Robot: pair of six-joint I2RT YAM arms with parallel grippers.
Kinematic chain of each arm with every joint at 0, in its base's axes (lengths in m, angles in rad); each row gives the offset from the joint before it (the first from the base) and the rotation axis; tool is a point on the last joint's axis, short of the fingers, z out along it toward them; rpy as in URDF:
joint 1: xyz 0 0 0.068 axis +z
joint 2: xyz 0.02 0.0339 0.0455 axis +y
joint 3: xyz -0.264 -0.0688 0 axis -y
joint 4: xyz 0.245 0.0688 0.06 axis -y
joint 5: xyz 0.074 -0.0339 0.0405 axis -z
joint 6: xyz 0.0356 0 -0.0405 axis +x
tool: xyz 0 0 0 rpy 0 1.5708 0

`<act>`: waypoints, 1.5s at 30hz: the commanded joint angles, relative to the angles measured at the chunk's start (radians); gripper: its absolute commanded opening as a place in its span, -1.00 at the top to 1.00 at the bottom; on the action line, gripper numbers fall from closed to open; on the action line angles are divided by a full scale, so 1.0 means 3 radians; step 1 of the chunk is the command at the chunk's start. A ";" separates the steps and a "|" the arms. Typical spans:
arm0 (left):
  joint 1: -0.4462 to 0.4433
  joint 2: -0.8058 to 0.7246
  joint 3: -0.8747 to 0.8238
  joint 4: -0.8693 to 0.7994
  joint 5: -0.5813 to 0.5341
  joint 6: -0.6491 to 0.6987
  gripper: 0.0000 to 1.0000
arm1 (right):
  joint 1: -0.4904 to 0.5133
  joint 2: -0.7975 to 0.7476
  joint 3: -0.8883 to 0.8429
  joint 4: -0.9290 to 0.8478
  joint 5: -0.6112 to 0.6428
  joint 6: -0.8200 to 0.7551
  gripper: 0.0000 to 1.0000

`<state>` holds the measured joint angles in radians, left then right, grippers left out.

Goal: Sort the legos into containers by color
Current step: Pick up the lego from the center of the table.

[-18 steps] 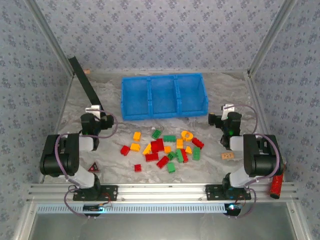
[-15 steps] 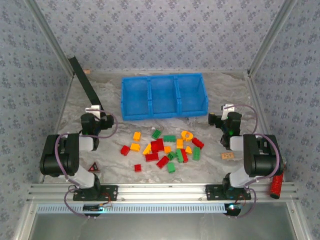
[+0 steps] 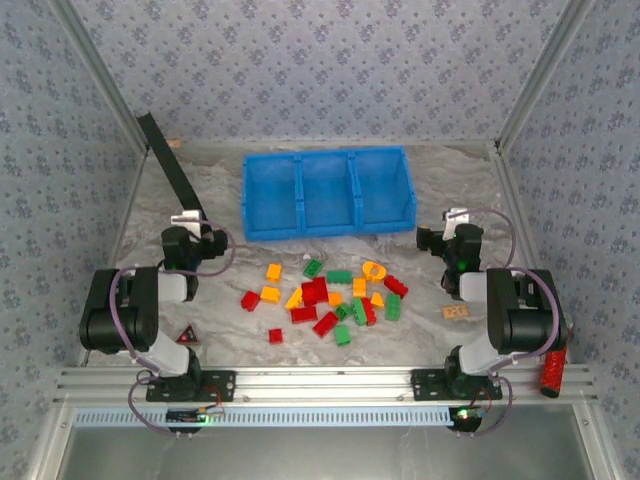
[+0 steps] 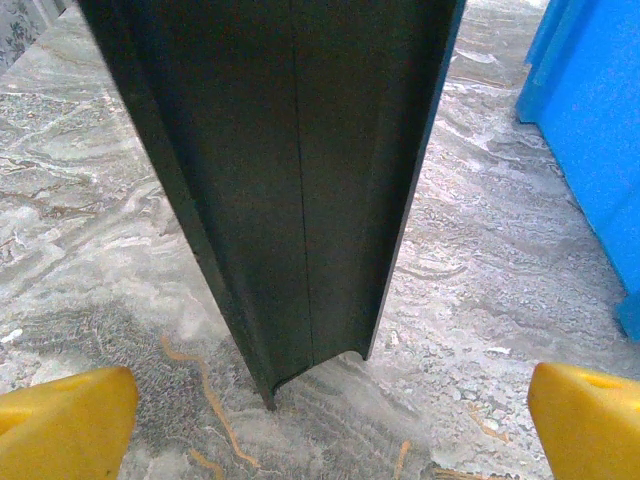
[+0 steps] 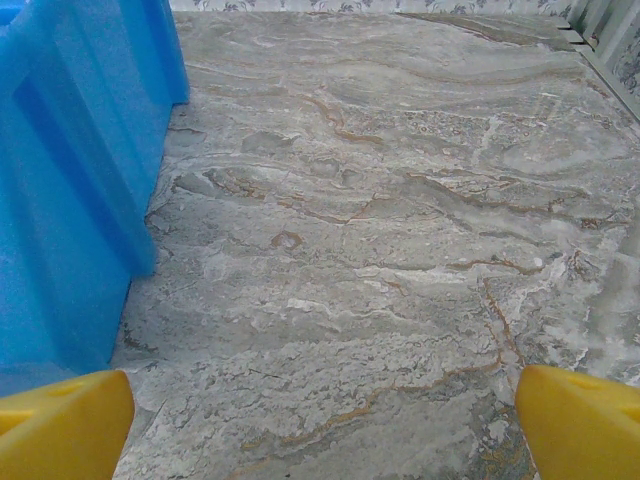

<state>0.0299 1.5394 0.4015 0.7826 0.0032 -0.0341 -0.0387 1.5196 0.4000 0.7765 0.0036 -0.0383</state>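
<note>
From above, the legos [image 3: 325,297] lie scattered mid-counter [image 3: 470,185], with the empty blue tray [image 3: 328,195] beyond them toward the far edge.

Left wrist: the left claw [image 4: 330,410] gapes wide and empty before a black bar [image 4: 290,150].

Right wrist: the right claw [image 5: 322,410] gapes wide and empty, beside the tray.

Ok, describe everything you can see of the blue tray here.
The blue tray is a bright plastic rectangle with raised walls and two dividers making three side-by-side compartments, all apparently empty. It sits flat on the marbled table, long side toward the near edge, beyond the pile of legos and apart from them. Only the table touches it.
</note>
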 commanded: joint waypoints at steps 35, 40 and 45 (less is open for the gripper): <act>-0.1267 -0.0808 0.2728 -0.4310 -0.0661 -0.0080 -1.00 | 0.1194 -0.1272 0.1379 -0.4236 -0.0434 0.1024 -0.32; -0.1581 -0.0774 0.2952 -0.4814 -0.0401 -0.0034 -0.99 | 0.1483 -0.1234 0.1282 -0.4527 -0.0343 0.1271 -0.32; -0.1783 -0.0858 0.2805 -0.4965 -0.0220 -0.0034 -1.00 | 0.1595 -0.1157 0.1116 -0.4575 -0.0278 0.1431 -0.32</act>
<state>-0.4847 1.2976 1.2526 -0.6056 -0.1150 -0.0605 0.4286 1.1557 0.7609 -0.5205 -0.1036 0.3340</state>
